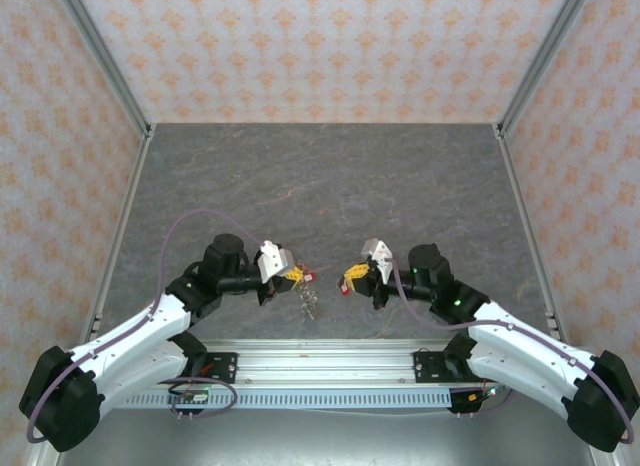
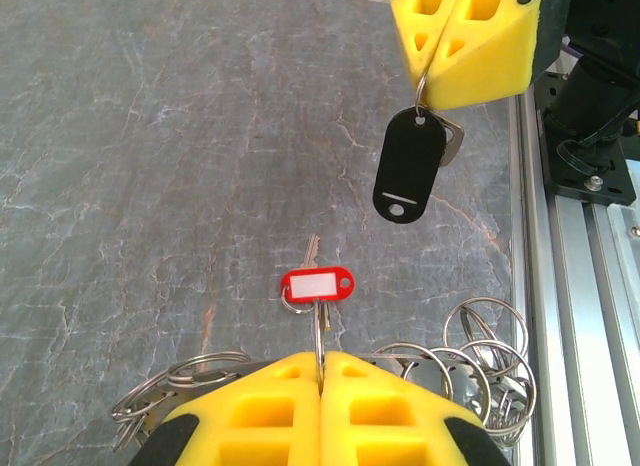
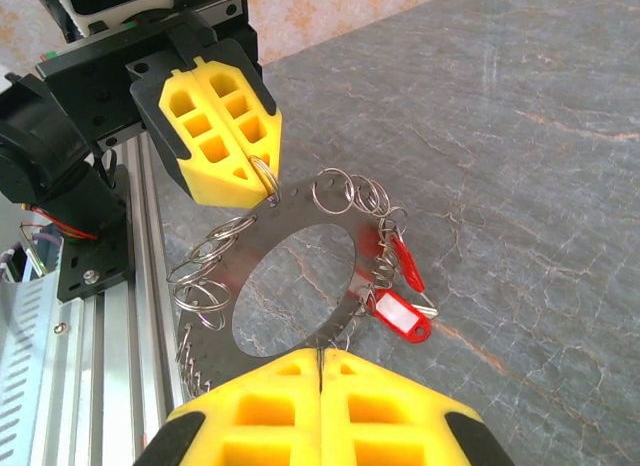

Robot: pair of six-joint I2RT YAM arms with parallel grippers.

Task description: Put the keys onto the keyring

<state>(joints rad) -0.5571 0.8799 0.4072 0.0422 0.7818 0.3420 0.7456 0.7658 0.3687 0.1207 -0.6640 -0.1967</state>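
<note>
The keyring (image 3: 290, 218) is a flat grey hoop with several small split rings along its rim. My left gripper (image 3: 262, 172) is shut on one of those rim rings. A red-tagged key (image 3: 398, 316) and a second red tag (image 3: 407, 264) hang on the hoop's far side. In the left wrist view the left gripper (image 2: 320, 358) pinches a thin ring, with the red tag (image 2: 317, 284) just beyond it. Opposite, my right gripper (image 2: 425, 83) is shut on the small ring of a black-tagged key (image 2: 408, 168), which hangs freely. From above, the left gripper (image 1: 291, 273) and right gripper (image 1: 352, 278) face each other above the rings (image 1: 310, 304).
The grey marbled table (image 1: 320, 186) stretches away behind the grippers. An aluminium rail (image 1: 320, 361) runs along the near edge, close under both arms. Patterned walls with metal posts (image 1: 118, 96) enclose the table on three sides.
</note>
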